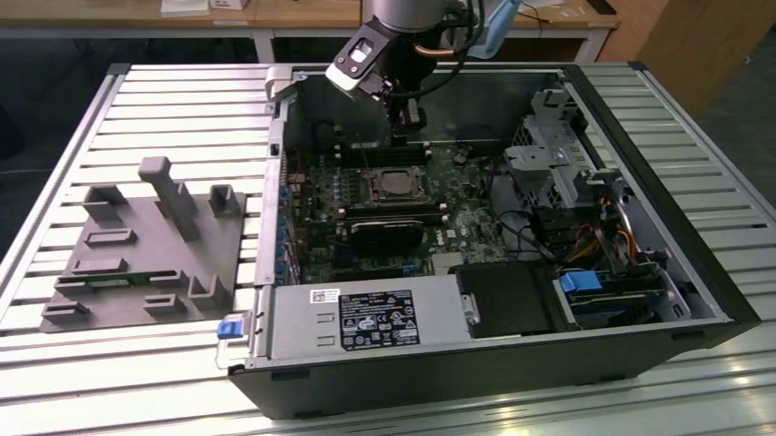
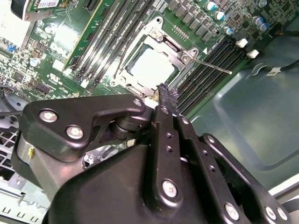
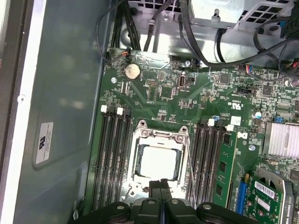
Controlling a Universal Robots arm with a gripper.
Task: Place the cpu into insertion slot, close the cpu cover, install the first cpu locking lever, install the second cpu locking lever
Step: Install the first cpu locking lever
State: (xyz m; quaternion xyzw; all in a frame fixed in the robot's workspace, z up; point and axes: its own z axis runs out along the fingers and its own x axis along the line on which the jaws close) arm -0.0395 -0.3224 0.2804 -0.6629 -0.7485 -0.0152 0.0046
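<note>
Your fingers point(image 3: 156, 190) are pressed together with nothing between them, their tips at the edge of the cpu cover point(image 3: 161, 136); whether they touch it can't be judged. Just beyond them the cover lies down over the insertion slot point(image 1: 395, 173), with the cpu point(image 3: 158, 161) seated and showing through its window. What matters is the locking lever point(image 3: 190, 172): a thin rod just beside your fingertips, running along the socket's side between the cover and the memory slots point(image 3: 208, 163), seemingly raised and unlatched.
</note>
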